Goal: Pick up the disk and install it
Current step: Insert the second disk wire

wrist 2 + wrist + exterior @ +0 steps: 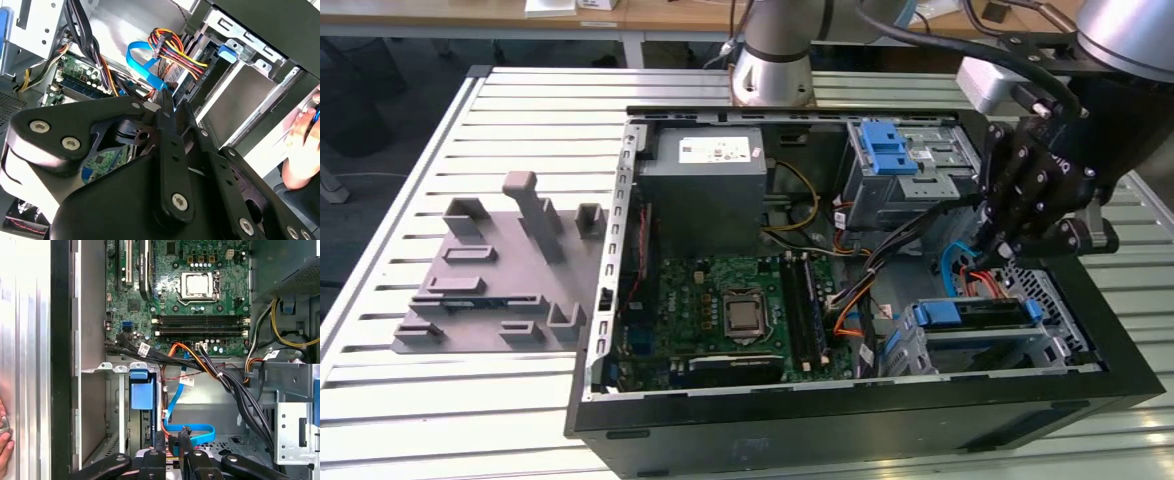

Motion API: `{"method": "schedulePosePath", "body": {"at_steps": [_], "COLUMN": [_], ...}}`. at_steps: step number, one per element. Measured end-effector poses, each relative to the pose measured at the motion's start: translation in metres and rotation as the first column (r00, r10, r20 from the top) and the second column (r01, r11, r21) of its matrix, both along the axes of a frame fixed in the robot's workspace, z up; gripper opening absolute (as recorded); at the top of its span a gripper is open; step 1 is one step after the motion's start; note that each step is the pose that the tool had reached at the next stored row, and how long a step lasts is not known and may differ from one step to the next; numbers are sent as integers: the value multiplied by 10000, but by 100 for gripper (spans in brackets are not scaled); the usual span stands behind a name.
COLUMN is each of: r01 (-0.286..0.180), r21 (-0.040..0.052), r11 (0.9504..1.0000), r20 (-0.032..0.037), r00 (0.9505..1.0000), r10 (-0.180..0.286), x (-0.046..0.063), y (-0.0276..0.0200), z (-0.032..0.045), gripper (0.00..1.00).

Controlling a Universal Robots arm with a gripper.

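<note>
The disk (974, 315) stands on edge in the drive bay at the near corner of the open computer case (854, 420), on the exterior view's right, with its blue rails showing. In the first wrist view the disk's blue rail end (140, 390) sits in the bay slot. My gripper (1001, 245) hangs inside the case just above and behind the disk, not touching it. Its black fingers (167, 107) stand close together with nothing between them, and the gripper (170, 437) points at a blue ribbon cable (192, 432).
A grey power supply (707, 185), the green motherboard (734, 310) and a metal cage with a blue latch (894, 150) fill the case. Bundled cables (175, 47) run near the fingers. A grey fixture plate (494, 270) lies beside the case. A person's hand (300, 150) rests outside the case.
</note>
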State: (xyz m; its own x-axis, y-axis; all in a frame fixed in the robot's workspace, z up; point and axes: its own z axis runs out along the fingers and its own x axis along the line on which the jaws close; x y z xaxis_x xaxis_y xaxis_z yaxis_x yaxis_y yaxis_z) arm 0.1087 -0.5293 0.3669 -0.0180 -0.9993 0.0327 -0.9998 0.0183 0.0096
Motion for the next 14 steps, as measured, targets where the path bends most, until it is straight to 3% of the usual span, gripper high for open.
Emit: {"method": "schedulePosePath", "body": {"at_steps": [8,14], "r01": [-6,-6], "r21": [145,146], "r11": [9999,9999], "r20": [-1,-2], "r00": [10000,10000], "r10": [6,6], "x": [0,0], "y": [5,5], "z": [-56,-88], "gripper": [25,24]}}
